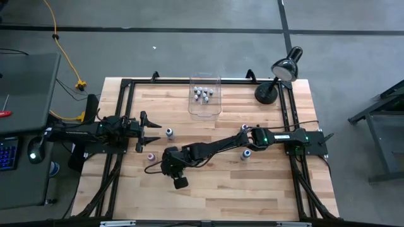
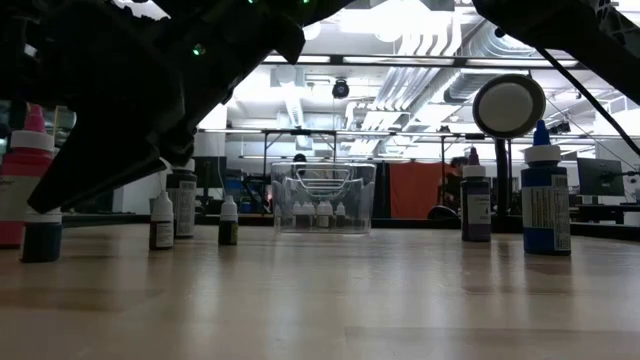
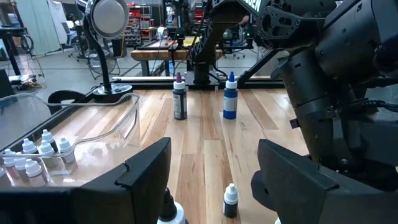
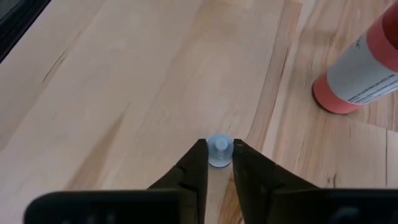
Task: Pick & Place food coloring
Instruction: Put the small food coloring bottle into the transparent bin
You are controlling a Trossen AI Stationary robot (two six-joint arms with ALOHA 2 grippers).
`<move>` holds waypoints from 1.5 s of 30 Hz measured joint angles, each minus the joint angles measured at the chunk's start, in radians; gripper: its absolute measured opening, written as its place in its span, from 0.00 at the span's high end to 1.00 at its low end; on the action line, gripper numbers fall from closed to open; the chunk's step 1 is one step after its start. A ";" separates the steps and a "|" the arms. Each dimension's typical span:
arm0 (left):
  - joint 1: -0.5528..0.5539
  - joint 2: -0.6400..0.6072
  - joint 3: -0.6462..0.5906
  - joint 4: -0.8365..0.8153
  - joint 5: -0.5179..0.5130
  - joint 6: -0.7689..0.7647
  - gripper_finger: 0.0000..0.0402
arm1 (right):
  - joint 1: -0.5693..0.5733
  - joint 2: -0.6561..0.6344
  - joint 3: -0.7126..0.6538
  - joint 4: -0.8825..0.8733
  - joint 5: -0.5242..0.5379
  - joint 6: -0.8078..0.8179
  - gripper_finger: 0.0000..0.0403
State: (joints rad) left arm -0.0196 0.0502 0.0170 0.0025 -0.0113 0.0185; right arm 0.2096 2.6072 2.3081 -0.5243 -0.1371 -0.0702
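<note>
Right hand: (image 4: 219, 163) low over the bench (image 1: 252, 189), its fingers clenched on the pale cap of one food coloring bottle (image 4: 219, 151).
Left hand: (image 3: 211, 180) released, fingers spread, hanging at the bench's left side.
Bottles in bin: about eight small ones inside the clear bin (image 1: 206, 108) at the far edge.
Loose bottles: four seen from above, two by the left hand, two beside the right arm.
Neighbour: a red-bodied bottle (image 4: 364, 65) lies near the gripped one.
Other: a desk lamp (image 1: 281, 75) stands at the far right corner.
</note>
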 joint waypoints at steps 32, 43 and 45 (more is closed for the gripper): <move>0.000 0.000 0.000 0.000 0.000 0.000 0.41 | 0.020 -0.065 0.047 -0.095 0.108 0.078 0.90; 0.000 0.000 0.000 0.000 0.000 0.000 0.41 | 0.053 -0.170 0.048 -0.194 0.233 0.186 0.90; 0.000 0.000 0.000 0.000 0.000 0.000 0.41 | 0.056 -0.195 0.048 -0.226 0.275 0.215 0.90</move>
State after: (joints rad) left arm -0.0200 0.0498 0.0170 0.0025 -0.0113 0.0185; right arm 0.2657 2.4124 2.3558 -0.7506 0.1383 0.1444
